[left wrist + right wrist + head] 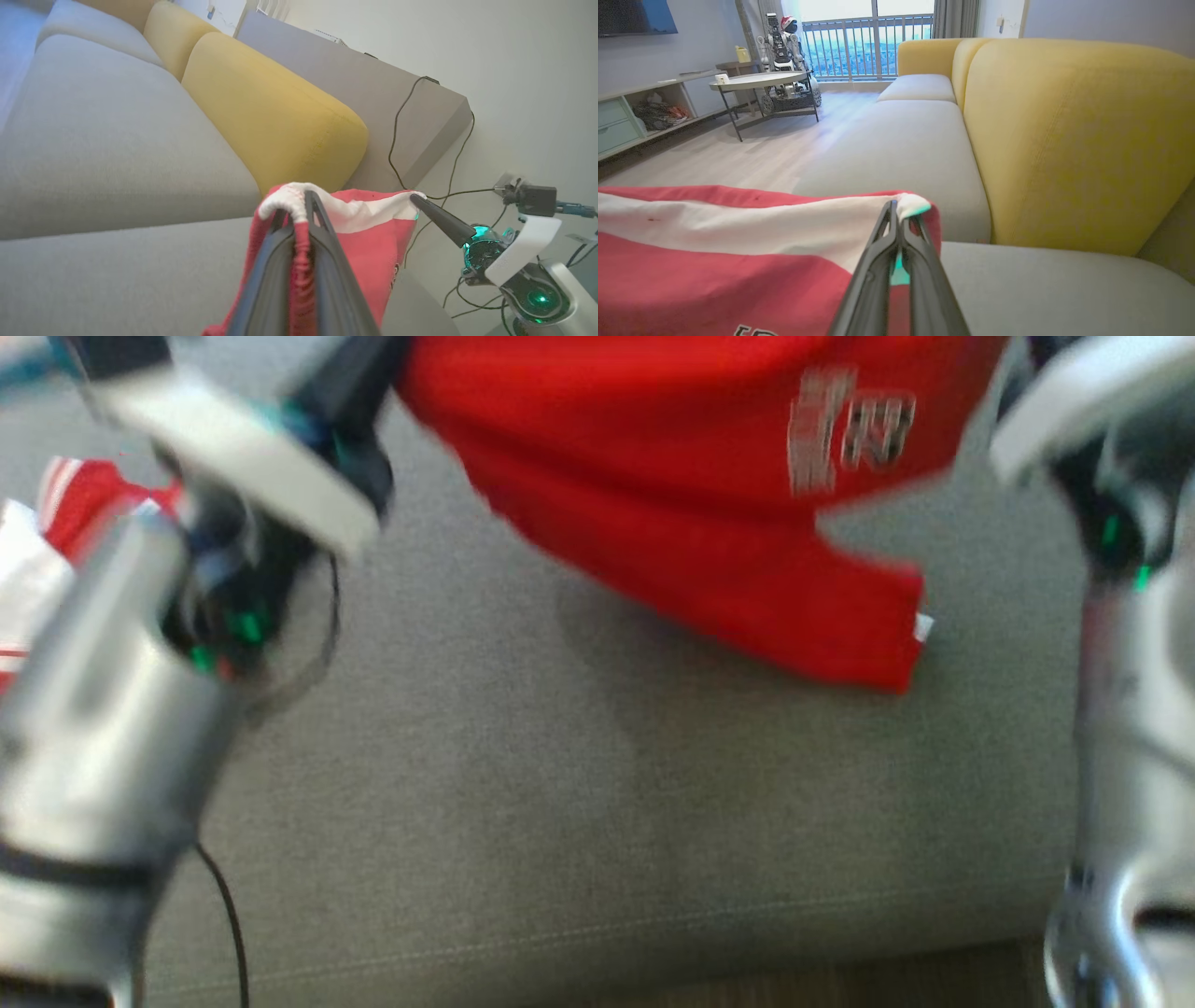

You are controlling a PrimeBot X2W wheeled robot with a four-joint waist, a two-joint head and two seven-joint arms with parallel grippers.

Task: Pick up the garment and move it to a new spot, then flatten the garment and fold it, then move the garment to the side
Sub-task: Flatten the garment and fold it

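- Red jersey cloth hangs over the grey sofa seat (560,821): the garment (691,504), white lettering on its front, is held up by its top edge, lower hem dangling close above the sofa seat
- The left fingers (268,275) are clamped shut on a ribbed red-and-white bunch at one end of that edge
- The right fingers (873,280) are pinched shut on the white band at the other end, so the cloth spans the air between them above the sofa seat
- Gripping two separate points on one edge lets the garment's own weight draw it out, apparently so it can be laid smooth on the sofa seat
- By the look of it, the pick-up is made and the set-down at a new spot is not yet done; flattening and folding remain
- A second red-and-white cloth (65,513) lies toward the robot's left of the sofa seat, so the landing should stay clear of it
- Yellow back cushions (280,112) close off the rear of the sofa seat
- The head view is blurred, so whether the hem brushes the sofa seat cannot be told
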